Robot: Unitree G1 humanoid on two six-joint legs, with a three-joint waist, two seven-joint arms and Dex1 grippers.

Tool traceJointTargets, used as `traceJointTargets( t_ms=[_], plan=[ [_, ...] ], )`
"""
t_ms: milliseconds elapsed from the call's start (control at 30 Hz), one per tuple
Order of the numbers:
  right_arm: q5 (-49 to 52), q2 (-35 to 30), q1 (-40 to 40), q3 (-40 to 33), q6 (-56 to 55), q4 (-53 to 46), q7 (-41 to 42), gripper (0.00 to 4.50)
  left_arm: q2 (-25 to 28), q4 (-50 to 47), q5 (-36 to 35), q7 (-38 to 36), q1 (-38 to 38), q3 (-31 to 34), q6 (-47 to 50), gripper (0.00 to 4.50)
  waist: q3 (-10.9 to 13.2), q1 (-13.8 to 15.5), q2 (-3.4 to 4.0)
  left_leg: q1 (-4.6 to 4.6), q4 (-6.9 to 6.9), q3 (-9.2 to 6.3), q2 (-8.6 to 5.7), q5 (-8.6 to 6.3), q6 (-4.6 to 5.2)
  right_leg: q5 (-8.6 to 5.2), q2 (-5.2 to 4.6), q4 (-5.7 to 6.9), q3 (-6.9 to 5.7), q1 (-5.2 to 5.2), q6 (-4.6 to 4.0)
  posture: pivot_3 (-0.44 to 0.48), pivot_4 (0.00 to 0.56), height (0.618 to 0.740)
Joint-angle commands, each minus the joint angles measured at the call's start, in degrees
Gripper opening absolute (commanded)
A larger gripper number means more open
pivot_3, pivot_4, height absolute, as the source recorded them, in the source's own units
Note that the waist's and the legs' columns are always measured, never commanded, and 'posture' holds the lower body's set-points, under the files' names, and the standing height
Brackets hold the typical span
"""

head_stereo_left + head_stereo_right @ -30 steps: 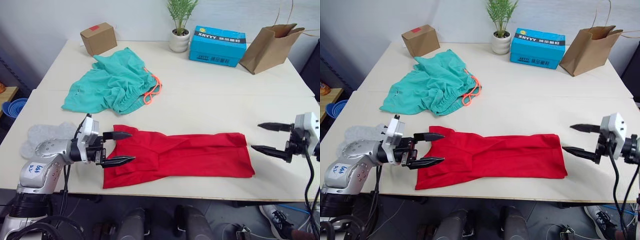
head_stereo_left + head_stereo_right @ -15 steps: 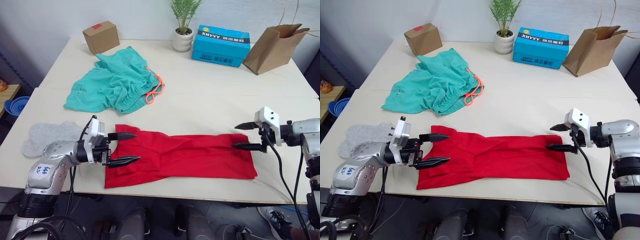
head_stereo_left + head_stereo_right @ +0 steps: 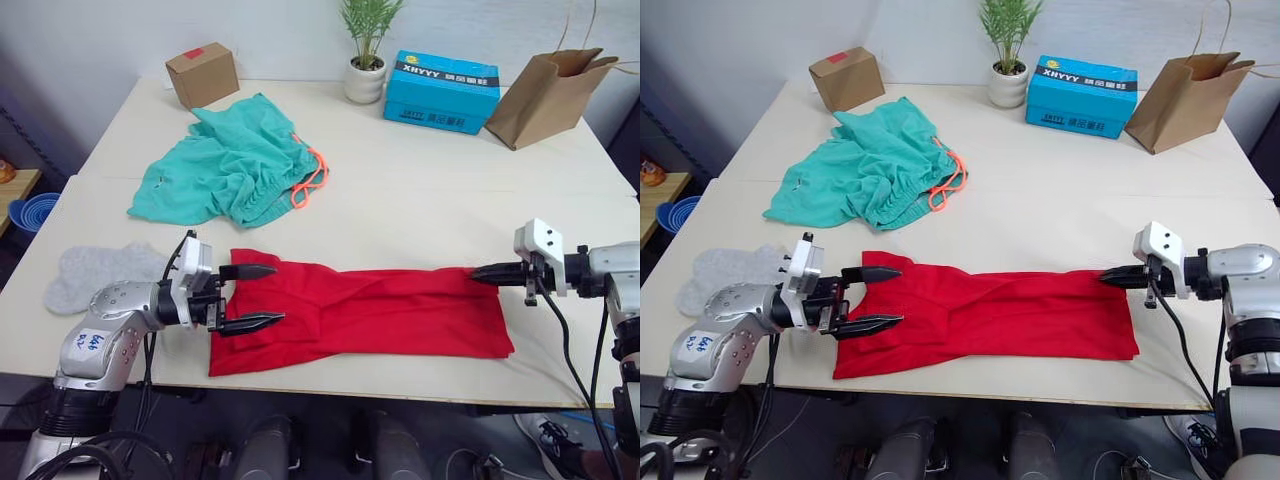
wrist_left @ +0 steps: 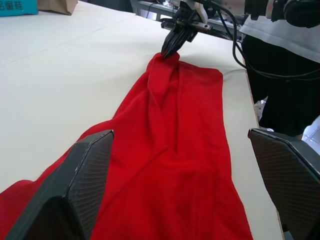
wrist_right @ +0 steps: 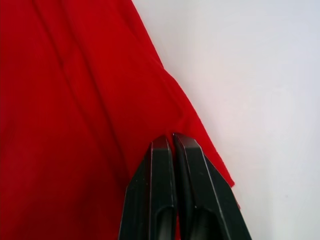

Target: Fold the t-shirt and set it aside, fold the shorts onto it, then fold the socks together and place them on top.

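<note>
The red t-shirt [image 3: 370, 315] lies stretched out in a long strip along the table's front edge. My left gripper [image 3: 275, 294] is open, its two fingers straddling the shirt's left end. My right gripper [image 3: 476, 272] is shut on the shirt's far right corner, and the left wrist view shows the cloth [image 4: 170, 125] pinched up slightly at those fingertips [image 4: 167, 50]. In the right wrist view the black fingers [image 5: 162, 170] are pressed together at the cloth's edge. The teal shorts [image 3: 230, 165] lie bunched at the back left. The grey socks [image 3: 95, 272] rest at the front left.
Along the back edge stand a cardboard box [image 3: 202, 75], a potted plant [image 3: 364, 60], a blue carton [image 3: 441, 90] and a brown paper bag [image 3: 545, 95]. A blue bowl [image 3: 25, 213] sits off the table's left side. A person [image 4: 280, 65] stands beyond the right end.
My right gripper has moved in to the shirt's right corner and closed on it. The left gripper has stayed open at the left end.
</note>
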Motion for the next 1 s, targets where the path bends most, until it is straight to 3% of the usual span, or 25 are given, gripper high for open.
traceJointTargets(
  t_ms=[33,600,900,1000],
  plan=[
    [3.49,-0.81,2.44,-3.67,-1.89,-3.36,1.91,0.02,0.03,-1.02,-0.38,-0.90,0.13,-0.10,-1.02,4.50,0.00,0.01,0.00,0.00,0.00,0.00,0.00,0.00,0.00,0.00,0.00,0.00,0.00,0.00,0.00,0.000,0.150,0.740],
    [12.62,0.94,19.12,-12.08,-8.83,-13.67,2.29,0.02,1.56,1.11,0.15,-2.26,-0.39,0.06,-1.07,4.50,0.00,0.03,0.00,0.06,-0.03,-0.01,0.02,-0.01,-0.01,0.00,0.00,0.00,0.00,0.04,0.00,0.000,0.150,0.740],
    [11.83,1.09,21.14,-11.84,-10.83,-14.52,0.30,0.02,1.96,2.02,0.38,-2.55,-0.98,-0.15,-1.25,4.50,0.00,0.07,0.00,0.07,-0.03,-0.02,0.02,-0.01,-0.01,0.00,-0.01,0.00,0.01,0.04,0.00,0.000,0.150,0.740],
    [13.15,0.83,20.19,-12.01,-6.10,-14.09,-0.56,0.02,1.97,2.02,0.40,-2.62,-1.02,-0.20,-1.22,4.50,0.00,0.06,0.00,0.07,-0.02,-0.01,0.01,-0.01,-0.01,0.00,-0.01,0.00,0.02,0.04,0.00,0.000,0.150,0.740]
  ],
)
